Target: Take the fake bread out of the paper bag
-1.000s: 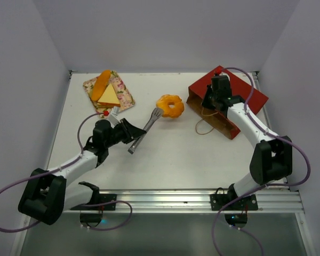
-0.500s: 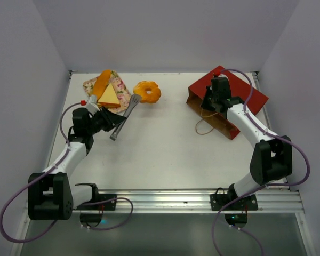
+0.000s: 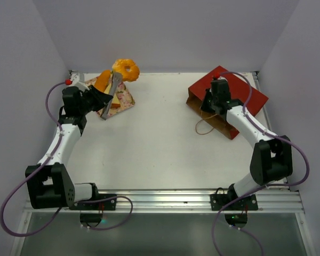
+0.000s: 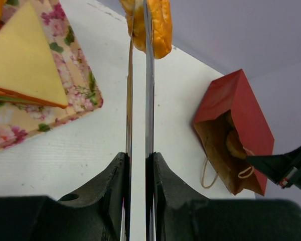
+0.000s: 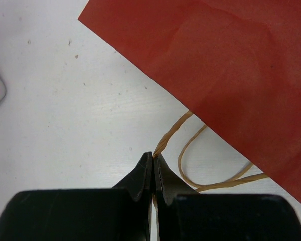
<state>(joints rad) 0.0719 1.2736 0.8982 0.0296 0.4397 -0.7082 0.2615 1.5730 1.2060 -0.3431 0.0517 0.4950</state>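
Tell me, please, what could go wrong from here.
The orange ring doughnut is gripped only at the tips of thin metal tongs in the left gripper; it may slip and miss the floral square tray. The right gripper pinches only a thin cord handle, so the dark-red paper bag might shift.

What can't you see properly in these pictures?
- Doughnut: left wrist view, top cut off by the edge; tongs cover its middle.
- Inside the bag: left wrist view, only a tan bit shows; the walls hide the rest.
- Bag mouth: top view, the right arm covers part of it.
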